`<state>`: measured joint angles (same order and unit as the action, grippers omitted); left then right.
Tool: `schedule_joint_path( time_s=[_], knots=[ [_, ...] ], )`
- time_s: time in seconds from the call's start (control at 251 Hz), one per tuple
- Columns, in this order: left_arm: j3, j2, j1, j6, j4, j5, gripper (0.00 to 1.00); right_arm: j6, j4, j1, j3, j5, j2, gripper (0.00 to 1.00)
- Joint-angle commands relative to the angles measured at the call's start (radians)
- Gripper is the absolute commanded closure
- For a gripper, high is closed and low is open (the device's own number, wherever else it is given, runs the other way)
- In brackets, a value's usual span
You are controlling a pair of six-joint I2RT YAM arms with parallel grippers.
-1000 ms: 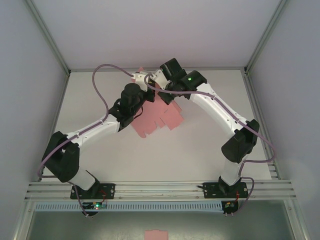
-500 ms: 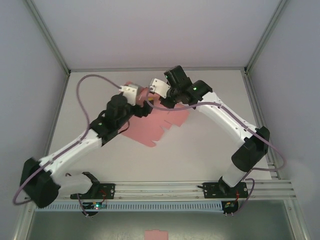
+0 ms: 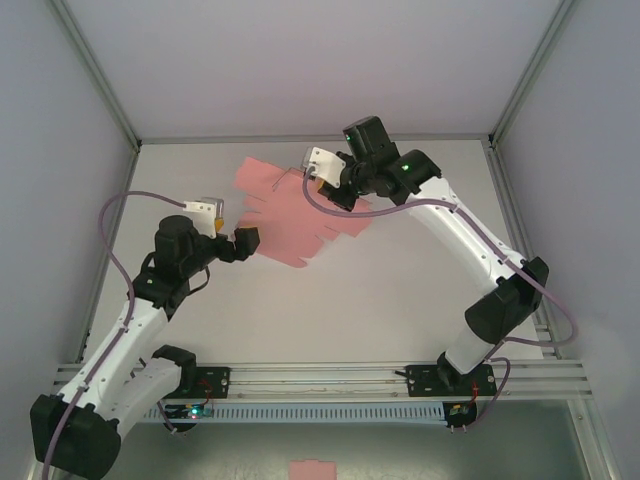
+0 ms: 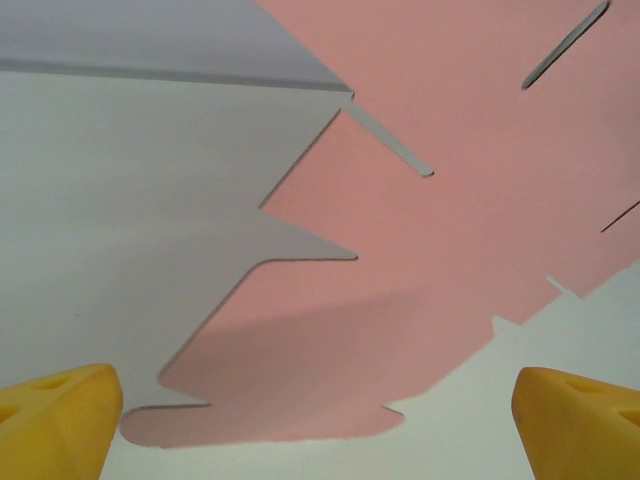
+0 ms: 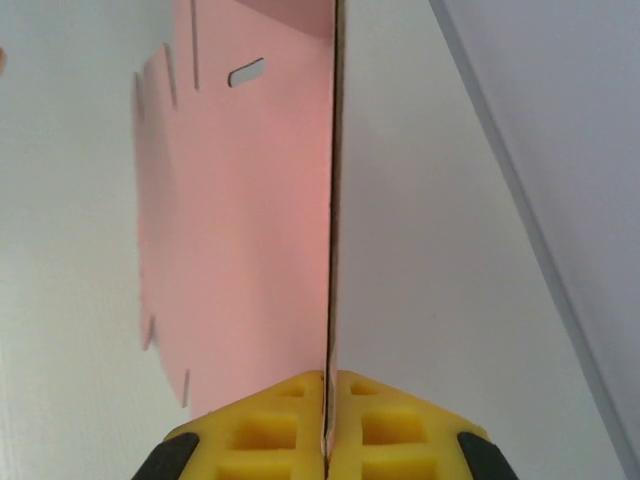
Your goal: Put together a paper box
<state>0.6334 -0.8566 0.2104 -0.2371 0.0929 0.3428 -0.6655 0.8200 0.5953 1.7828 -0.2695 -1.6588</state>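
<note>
1. Plain pink, many-flapped thin-card paper box [image 3: 285,215] [image 4: 450,200] [image 5: 250,220], an unfolded sheet, spread between the two claws on the white surface [image 3: 400,300].
2. Jagged flap edge just ahead of the left claw [image 3: 236,235] [image 4: 320,430], apart from its yellow fingertips [image 4: 55,420]; bare surface on its near side.
3. Left claw spread wide, gripping nothing.
4. Right claw [image 3: 322,180] [image 5: 325,435] clamped tight on an edge of the sheet, card edge-on between the pads; grey back wall [image 3: 300,70] near beyond it.

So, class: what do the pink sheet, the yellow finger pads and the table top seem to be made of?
Pink sheet: thin matte card, seemingly; clean die-cut slots, razor-thin edge. Yellow finger pads: probably soft foam or rubber; dull, moulded with hollows. Table top: smooth white, material unclear.
</note>
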Motion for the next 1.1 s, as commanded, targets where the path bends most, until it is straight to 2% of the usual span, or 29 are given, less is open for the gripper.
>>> schedule_joint_path(
  time_s=[0.0,0.056,0.116,0.239,0.319,0.383,0.475,0.543,0.682,0.826,1.01,1.097],
  knots=[
    [0.041,-0.044,-0.049,0.047,-0.041,0.119,0.00,-0.032,0.097,-0.015,0.063,-0.121,-0.030,1.00],
    [0.058,-0.075,-0.067,0.056,-0.050,0.165,0.03,-0.053,0.124,-0.015,0.077,-0.128,-0.041,1.00],
    [0.089,-0.094,-0.079,0.088,-0.017,0.156,0.05,-0.065,0.146,-0.017,0.089,-0.134,-0.050,1.00],
    [0.104,-0.089,-0.145,0.164,0.010,0.182,0.03,-0.074,0.202,-0.024,0.124,-0.155,-0.071,1.00],
    [0.098,-0.103,-0.196,0.200,-0.022,0.314,0.01,-0.071,0.222,-0.033,0.147,-0.176,-0.085,1.00],
    [0.121,-0.149,-0.203,0.237,-0.008,0.413,0.01,-0.066,0.234,-0.041,0.165,-0.200,-0.098,1.00],
    [0.138,-0.212,-0.203,0.326,0.007,0.573,0.07,-0.059,0.248,-0.051,0.199,-0.237,-0.122,1.00],
    [0.123,-0.231,-0.203,0.354,-0.044,0.644,0.10,-0.065,0.278,-0.059,0.234,-0.267,-0.142,1.00],
    [0.136,-0.259,-0.203,0.345,-0.091,0.642,0.23,-0.066,0.336,-0.063,0.303,-0.285,-0.184,1.00],
    [0.139,-0.269,-0.202,0.344,-0.123,0.677,0.31,-0.076,0.361,-0.063,0.322,-0.288,-0.203,1.00],
    [0.144,-0.268,-0.203,0.357,-0.087,0.672,0.53,-0.024,0.344,-0.065,0.339,-0.272,-0.211,1.00],
    [0.131,-0.271,-0.200,0.340,-0.096,0.670,0.54,0.007,0.323,-0.066,0.343,-0.287,-0.210,1.00]
  ],
)
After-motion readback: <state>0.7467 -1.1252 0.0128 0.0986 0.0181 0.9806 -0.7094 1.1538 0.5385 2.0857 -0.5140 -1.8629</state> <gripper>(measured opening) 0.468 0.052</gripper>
